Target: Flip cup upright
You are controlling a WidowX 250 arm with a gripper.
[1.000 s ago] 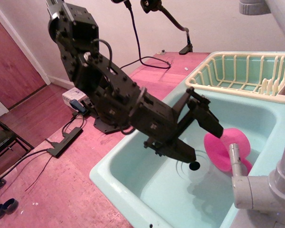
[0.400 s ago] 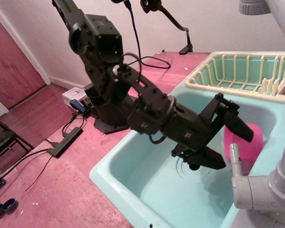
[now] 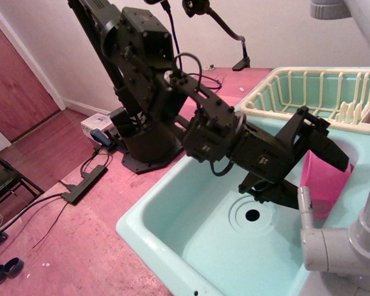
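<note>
Pink cup [image 3: 324, 184] against the right wall of the sink [image 3: 191, 246], black gripper [image 3: 324, 176] spread around it.

One finger lies across the cup's top, the other low at its near side, so the jaws look open around it and not squeezing (contact is hard to judge). To finish well, I would close gently, settle the cup square on its base clear of the drain [image 3: 252, 215], and avoid nudging the tap [image 3: 324, 240].

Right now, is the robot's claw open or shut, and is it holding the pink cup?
Gripper: open, jaws spread at the pink cup in the sink; a firm hold cannot be told.
</note>
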